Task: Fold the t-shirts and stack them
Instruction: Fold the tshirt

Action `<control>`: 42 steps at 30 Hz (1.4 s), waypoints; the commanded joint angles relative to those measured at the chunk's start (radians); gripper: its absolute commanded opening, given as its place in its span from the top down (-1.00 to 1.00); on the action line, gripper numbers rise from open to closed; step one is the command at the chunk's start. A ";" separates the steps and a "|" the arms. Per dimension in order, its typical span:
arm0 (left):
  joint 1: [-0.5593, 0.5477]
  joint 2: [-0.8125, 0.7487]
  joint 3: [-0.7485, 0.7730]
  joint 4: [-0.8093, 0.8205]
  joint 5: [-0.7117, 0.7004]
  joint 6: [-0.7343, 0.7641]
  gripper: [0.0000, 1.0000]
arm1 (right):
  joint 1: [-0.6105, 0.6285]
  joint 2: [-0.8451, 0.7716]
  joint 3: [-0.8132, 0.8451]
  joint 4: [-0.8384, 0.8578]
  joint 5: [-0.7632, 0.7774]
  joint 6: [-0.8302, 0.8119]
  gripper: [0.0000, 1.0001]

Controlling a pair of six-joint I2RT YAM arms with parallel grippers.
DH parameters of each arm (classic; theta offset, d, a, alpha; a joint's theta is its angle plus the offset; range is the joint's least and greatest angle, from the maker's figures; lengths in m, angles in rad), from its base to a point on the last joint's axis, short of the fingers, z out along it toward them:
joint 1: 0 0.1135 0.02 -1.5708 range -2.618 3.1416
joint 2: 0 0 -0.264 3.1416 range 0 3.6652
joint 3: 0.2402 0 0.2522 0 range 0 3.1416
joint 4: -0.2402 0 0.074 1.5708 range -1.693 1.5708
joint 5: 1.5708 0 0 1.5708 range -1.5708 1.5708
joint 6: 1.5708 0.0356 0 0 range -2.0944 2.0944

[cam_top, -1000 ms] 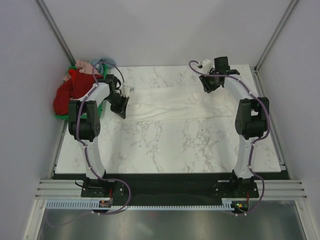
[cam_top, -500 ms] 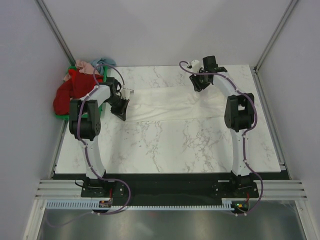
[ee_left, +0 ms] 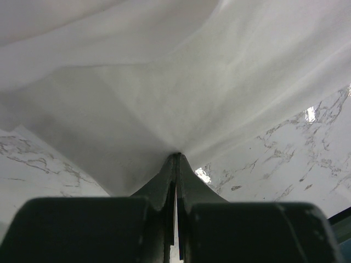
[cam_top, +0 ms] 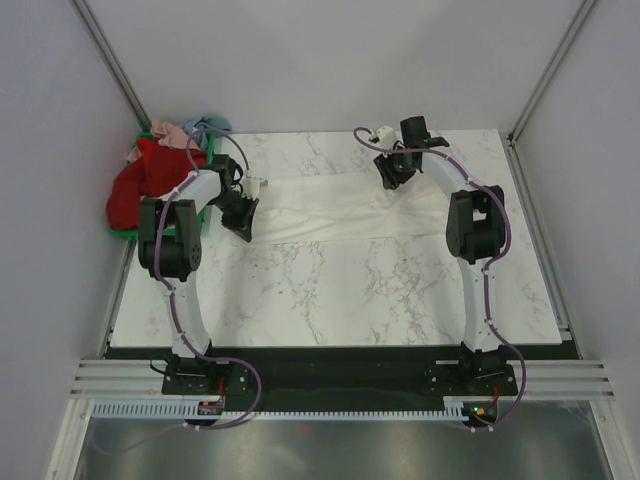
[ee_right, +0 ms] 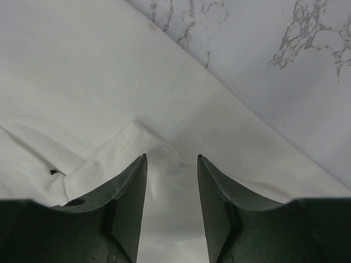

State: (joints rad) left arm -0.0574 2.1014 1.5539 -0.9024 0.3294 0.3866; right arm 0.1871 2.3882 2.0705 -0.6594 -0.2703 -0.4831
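A cream-white t-shirt point(cam_top: 330, 205) lies spread across the far half of the marble table. My left gripper point(cam_top: 243, 222) is shut on its left edge; in the left wrist view the cloth point(ee_left: 164, 93) is pinched at the closed fingertips point(ee_left: 176, 156) and pulls up in a tent. My right gripper point(cam_top: 392, 178) is open just above the shirt's right part; in the right wrist view its fingers point(ee_right: 171, 159) straddle a fold of the cloth point(ee_right: 109, 71) without holding it. Red point(cam_top: 135, 185), pink point(cam_top: 168, 131) and pale blue point(cam_top: 208, 124) shirts are piled at the far left.
The pile of shirts sits in a green crate point(cam_top: 130, 232) at the table's far left corner, just behind my left arm. Bare marble table point(cam_top: 340, 290) stretches in front of the shirt. Grey walls and frame posts close in on both sides.
My right gripper has moved slightly left over the shirt's right part. My left gripper has stayed put, shut on the shirt.
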 commanded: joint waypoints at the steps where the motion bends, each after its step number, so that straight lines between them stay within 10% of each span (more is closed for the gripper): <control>1: 0.004 0.019 -0.005 0.023 -0.032 -0.011 0.95 | 0.005 0.029 0.023 0.001 -0.021 0.008 0.01; 9: 0.004 0.009 -0.003 0.022 -0.041 -0.014 0.95 | 0.008 0.063 0.053 0.007 -0.009 0.023 0.14; 17: 0.004 0.009 -0.002 0.022 -0.044 -0.017 0.95 | 0.012 0.032 0.057 0.026 -0.010 0.035 0.82; 42: 0.004 0.005 -0.005 0.023 -0.044 -0.020 0.95 | 0.057 -0.043 0.037 0.122 0.026 0.029 0.76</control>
State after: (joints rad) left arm -0.0578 2.1014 1.5543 -0.9016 0.3195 0.3786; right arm 0.2367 2.4161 2.0895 -0.5869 -0.2489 -0.4526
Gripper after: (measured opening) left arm 0.027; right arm 0.122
